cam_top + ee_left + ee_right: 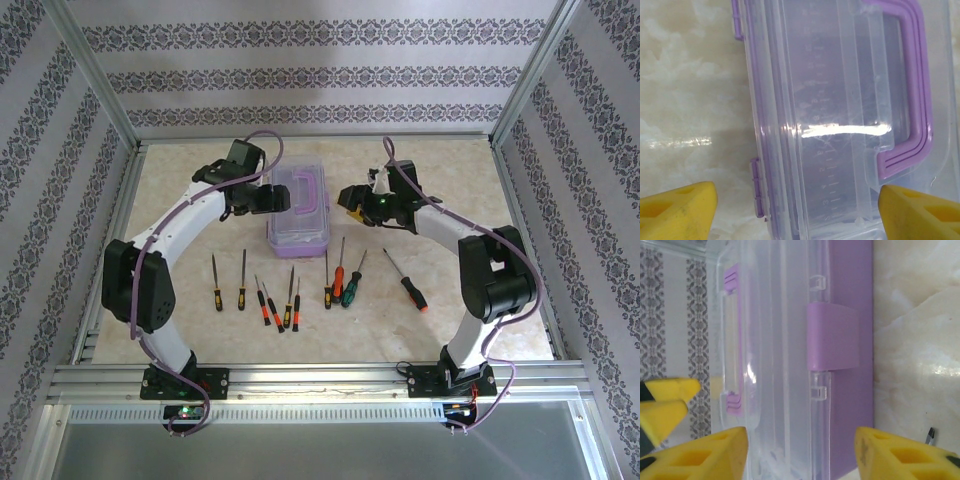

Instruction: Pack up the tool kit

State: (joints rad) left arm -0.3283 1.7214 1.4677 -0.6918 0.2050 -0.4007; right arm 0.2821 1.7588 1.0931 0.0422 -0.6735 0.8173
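The purple tool box (pixel 298 206), its clear lid down, stands mid-table between both arms. My left gripper (pixel 272 198) is open at the box's left side. In the left wrist view its yellow fingertips (pixel 680 210) flank the lid (pixel 840 115) and purple handle (pixel 917 95), with the gripper (pixel 797 212) just above. My right gripper (pixel 350 197) is open at the box's right side. In the right wrist view the gripper (pixel 800 455) spans the box wall below the purple latch (pixel 832 337). Several screwdrivers (pixel 290 298) lie in a row in front of the box.
One screwdriver (pixel 408 281) with a black, red-ended handle lies apart at the right, its tip (pixel 930 435) showing by the right fingers. The left gripper's yellow fingers (pixel 665 400) appear beyond the box. Aluminium frame rails (pixel 320 372) and patterned walls enclose the table.
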